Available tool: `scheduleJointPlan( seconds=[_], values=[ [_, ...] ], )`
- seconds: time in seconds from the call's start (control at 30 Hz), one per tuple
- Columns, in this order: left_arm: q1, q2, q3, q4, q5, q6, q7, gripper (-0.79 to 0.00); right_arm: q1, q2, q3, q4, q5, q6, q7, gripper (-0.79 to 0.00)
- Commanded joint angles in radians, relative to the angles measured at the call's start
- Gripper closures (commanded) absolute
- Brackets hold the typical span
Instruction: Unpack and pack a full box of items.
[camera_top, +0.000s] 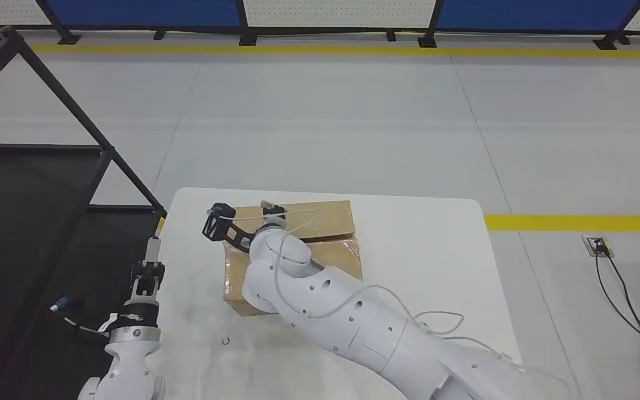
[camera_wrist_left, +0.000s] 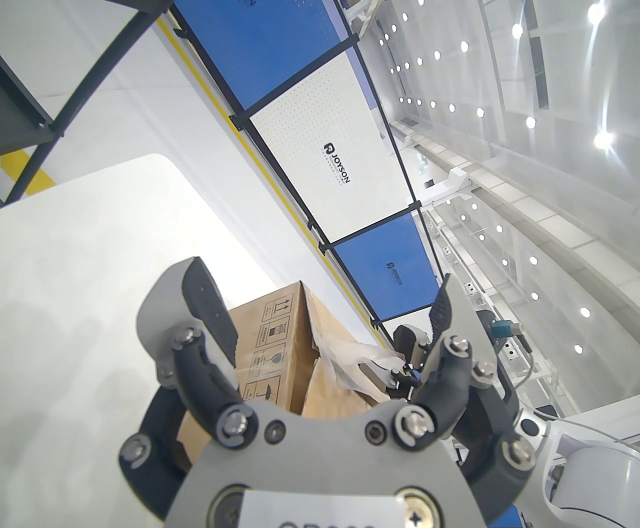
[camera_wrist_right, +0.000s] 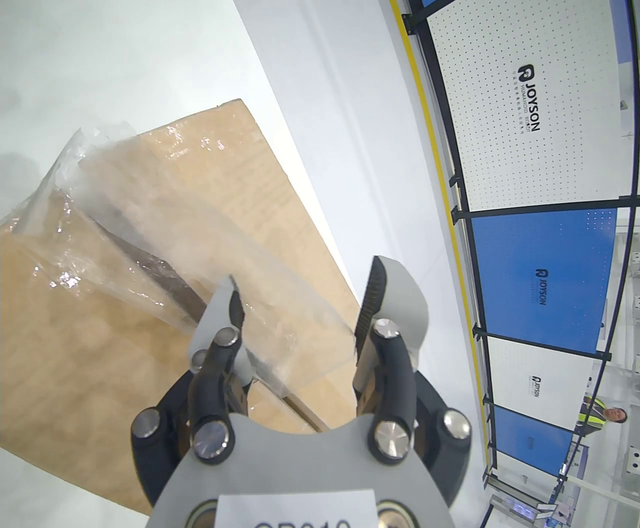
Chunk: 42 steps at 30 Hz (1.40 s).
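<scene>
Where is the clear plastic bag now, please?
In the right wrist view the clear plastic bag lies over the top of the cardboard box, just before the right gripper; the top view puts this at the box's far left corner.

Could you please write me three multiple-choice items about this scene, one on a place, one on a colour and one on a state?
1. Where does the box stand?
A on a chair; B on the table; C on a shelf.
2. What colour is the box?
A blue; B white; C brown.
3. How is the left claw?
A open and empty; B shut on a bottle; C shut on a book.

Answers:
1 B, the box rests on the white tabletop in the top view.
2 C, its cardboard is plainly brown.
3 A, its fingers stand apart with nothing between them.
</scene>
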Motion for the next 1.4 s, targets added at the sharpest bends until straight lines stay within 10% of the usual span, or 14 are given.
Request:
scheduleJointPlan(
  seconds=[0.0,0.23,1.37],
  values=[
    [-0.002,0.0,0.0,0.001,-0.001,0.0,-0.001,-0.785,-0.004,-0.003,0.008,0.0,-0.005,-0.004,-0.002,-0.194],
    [-0.011,0.0,0.006,0.007,0.004,0.002,-0.008,-0.785,-0.034,-0.004,0.056,-0.023,-0.022,-0.001,-0.032,0.0],
    [-0.052,-0.001,0.057,0.019,0.036,0.006,-0.04,-0.785,-0.549,0.076,0.46,-0.477,0.027,0.233,-0.317,0.0]
  ],
)
